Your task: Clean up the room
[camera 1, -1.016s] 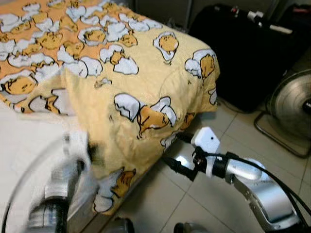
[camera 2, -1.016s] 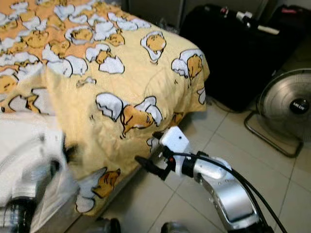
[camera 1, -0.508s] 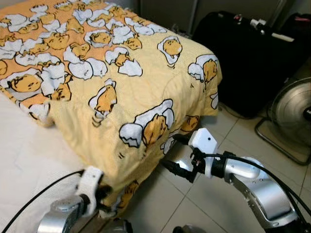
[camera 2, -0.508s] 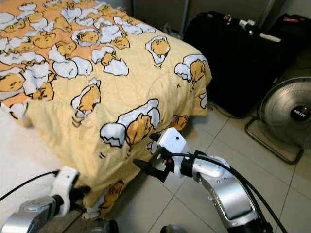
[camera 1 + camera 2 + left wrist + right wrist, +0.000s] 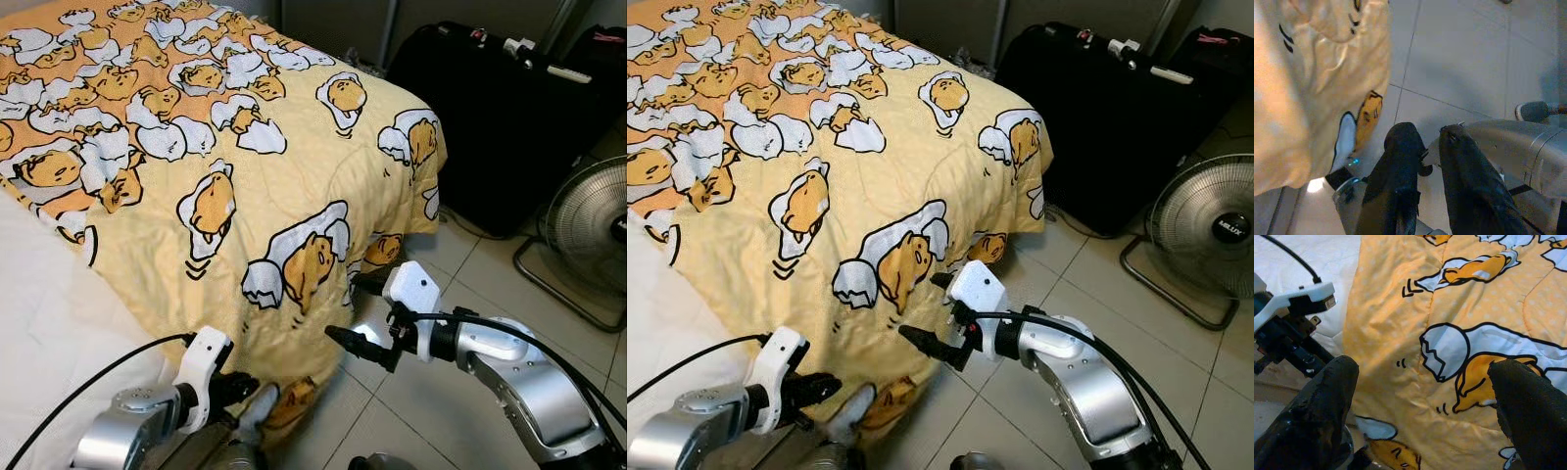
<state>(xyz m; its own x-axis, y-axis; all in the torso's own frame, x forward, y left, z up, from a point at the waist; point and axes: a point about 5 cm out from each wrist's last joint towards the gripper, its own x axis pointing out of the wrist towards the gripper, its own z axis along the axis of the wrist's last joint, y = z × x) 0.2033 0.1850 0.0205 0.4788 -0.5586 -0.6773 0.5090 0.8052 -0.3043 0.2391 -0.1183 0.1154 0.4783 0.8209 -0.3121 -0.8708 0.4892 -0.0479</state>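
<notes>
Since the earlier frames, the yellow blanket (image 5: pixel 225 186) has dropped flat across the bed and now hangs over the mattress edge, and my left gripper (image 5: pixel 240 387) has come away from it.

From my head camera, the left gripper sits low by the hanging hem, just beside the white sheet (image 5: pixel 49 323). My right gripper (image 5: pixel 367 323) hovers near the draped corner, above the tiled floor (image 5: pixel 441 411), with a black suitcase (image 5: pixel 500 108) and a fan (image 5: pixel 593 215) well beyond.

My left wrist camera shows its fingers (image 5: pixel 1396 181) close together, holding nothing, with the hem beside them.

My right wrist camera shows its fingers (image 5: pixel 1317 396) spread wide, facing the blanket without touching it.

To finish neatly, I judge I should pinch the hem itself and draw it level.
</notes>
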